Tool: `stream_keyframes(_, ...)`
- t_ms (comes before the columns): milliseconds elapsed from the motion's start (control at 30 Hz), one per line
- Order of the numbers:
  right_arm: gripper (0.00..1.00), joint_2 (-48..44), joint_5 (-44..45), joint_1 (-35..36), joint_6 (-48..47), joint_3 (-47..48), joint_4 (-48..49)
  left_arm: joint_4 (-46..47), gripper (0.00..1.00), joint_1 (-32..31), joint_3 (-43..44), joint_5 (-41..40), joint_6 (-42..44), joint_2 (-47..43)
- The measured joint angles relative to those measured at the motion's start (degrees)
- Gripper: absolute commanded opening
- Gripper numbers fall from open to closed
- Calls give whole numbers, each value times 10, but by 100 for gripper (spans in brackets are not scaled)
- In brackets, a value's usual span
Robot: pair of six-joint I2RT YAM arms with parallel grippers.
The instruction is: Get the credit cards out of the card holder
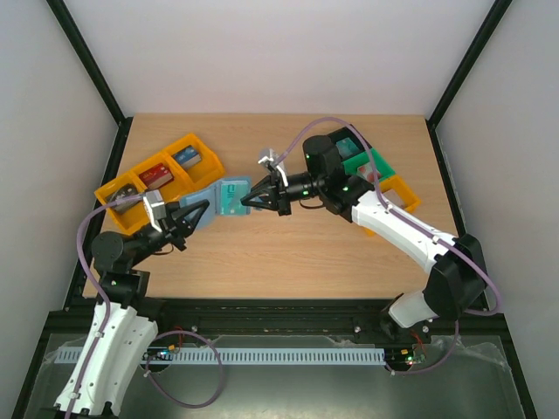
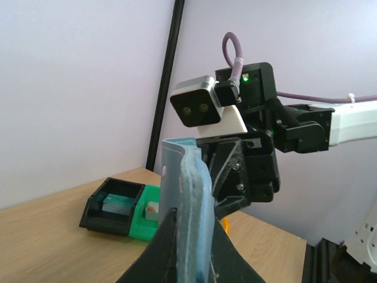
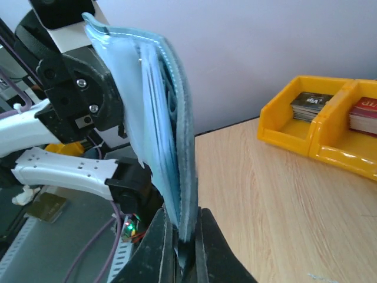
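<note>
The blue card holder (image 1: 229, 197) hangs open above the table, stretched between both grippers. My left gripper (image 1: 203, 209) is shut on its left edge. In the left wrist view the black jaws (image 2: 191, 236) pinch the upright blue holder (image 2: 189, 188). My right gripper (image 1: 247, 202) is shut on the opposite edge, and in the right wrist view it (image 3: 186, 236) clamps the holder's darker outer flap and pale inner layers (image 3: 162, 118). A teal card face (image 1: 232, 195) shows inside the holder from above. I cannot tell single credit cards apart from the pockets in the wrist views.
Orange trays (image 1: 157, 179) with red, blue and grey blocks stand at the back left. Black, green and orange trays (image 1: 371, 166) sit behind the right arm. The black tray (image 2: 112, 206) and green tray (image 2: 144, 218) show in the left wrist view, an orange tray (image 3: 318, 127) in the right.
</note>
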Motion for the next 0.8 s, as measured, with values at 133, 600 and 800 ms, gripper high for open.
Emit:
stream_keyframes(133,2,-3,-9,0,3,-1,6,-1,2,5,0,-21,-14,-1)
stream_keyframes(600,11,-6,-18,7,88,-16,100,15,2,16,-15,-27,-60,-12)
stream_keyframes(800,2,-6,-17,11,95,-16,113,19,20,16,-16,-27,-70,-14)
